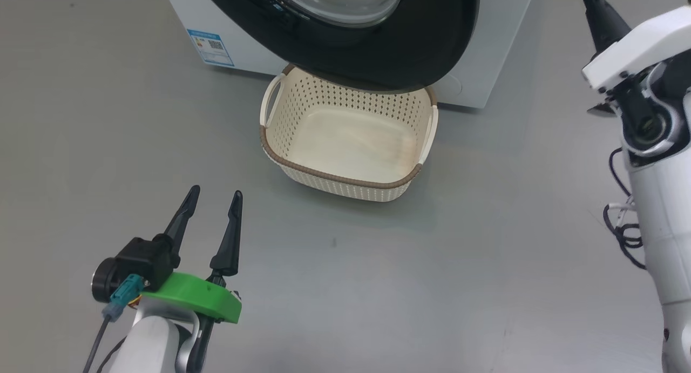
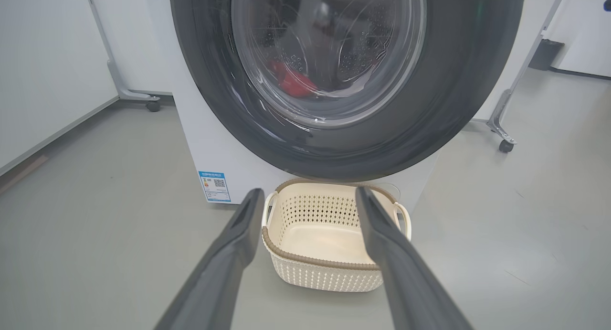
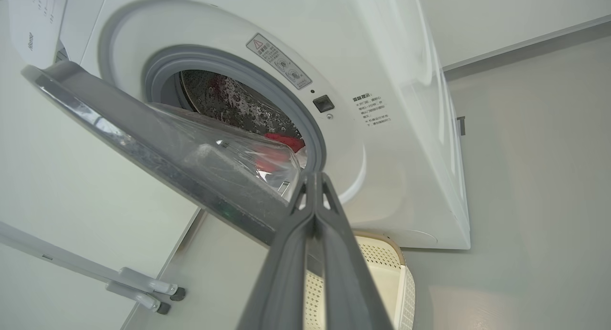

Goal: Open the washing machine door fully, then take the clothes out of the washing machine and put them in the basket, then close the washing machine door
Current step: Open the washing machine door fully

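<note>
- The big white boxy front-loading washing machine (image 1: 243,43) is being seen standing on the smooth grey floor (image 1: 432,286). A small blue label sticker (image 1: 210,47) is being shown low on its front.
- The large round, glossy black-rimmed door (image 1: 351,54), with a bulging clear glass bowl at its centre, is being held partly open, swung out from the grey rubber gasket (image 3: 157,67). In the head view its lower rim is being seen overhanging the rear edge of the basket.
- The cream, perforated, rounded-rectangular plastic basket (image 1: 334,180), brown woven-look rim and side handles, is being seen on the floor just in front of the washing machine. Its pale bottom is being shown bare.
- The bright red fabric clothes (image 2: 293,84) are being seen inside the drum: through the glass bowl in the left wrist view, and past the door's edge in the right wrist view.
- The left claw (image 1: 215,192) is being held well above the floor, its two long dark fingers spread wide with nothing between them. It is being pointed toward the basket and is well apart from it.
- The right claw (image 3: 313,177) is being held up at the right side of the washing machine, its fingers pressed together with nothing gripped. In the right wrist view its tip is being seen just at the free edge of the door. Whether the two are touching cannot be told.
- A white warning sticker (image 3: 278,61) and small printed text are being seen on the face behind the door.
- Wheeled frame legs (image 2: 501,139) are being seen on the floor beside the washing machine.
</note>
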Controlling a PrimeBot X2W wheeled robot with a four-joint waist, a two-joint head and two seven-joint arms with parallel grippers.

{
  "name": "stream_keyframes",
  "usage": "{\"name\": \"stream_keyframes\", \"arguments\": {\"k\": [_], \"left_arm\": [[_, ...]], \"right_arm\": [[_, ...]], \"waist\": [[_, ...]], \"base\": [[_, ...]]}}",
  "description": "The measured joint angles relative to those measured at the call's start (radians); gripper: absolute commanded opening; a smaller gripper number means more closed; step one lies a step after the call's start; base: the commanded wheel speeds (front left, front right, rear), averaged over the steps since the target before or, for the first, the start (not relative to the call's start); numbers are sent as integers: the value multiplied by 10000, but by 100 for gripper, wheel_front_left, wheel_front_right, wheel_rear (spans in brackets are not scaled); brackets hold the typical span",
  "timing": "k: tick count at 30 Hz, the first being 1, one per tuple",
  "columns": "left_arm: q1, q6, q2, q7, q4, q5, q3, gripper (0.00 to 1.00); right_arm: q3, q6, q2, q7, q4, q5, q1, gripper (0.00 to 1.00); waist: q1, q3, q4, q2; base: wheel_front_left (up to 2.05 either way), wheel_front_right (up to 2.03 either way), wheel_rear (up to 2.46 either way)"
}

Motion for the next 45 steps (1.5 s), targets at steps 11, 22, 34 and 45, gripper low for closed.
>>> {"name": "stream_keyframes", "arguments": {"k": [11,22,34,45], "left_arm": [[713,0,142,0,-38,75,585,100],[1319,0,176,0,-150,151,863,100],[1542,-2,178,0,-407,232,1099,100],[1589,-2,176,0,-481,267,1170,100]], "right_arm": [[915,0,27,-2512,-765,-1212,2717,0],[1373,-380,-405,-4546,-863,-3193,4497,7],[1135,-1141,19,-4893,-1302,-3542,5489,100],[945,-1248,268,-4901,-1720,-3777,5860,100]], "waist": [[0,-1032,-690,0],[0,-1736,-1261,0],[0,-1879,-1450,0],[0,-1809,-1516,0]], "base": [[0,0,0],[0,0,0],[0,0,0],[0,0,0]]}}
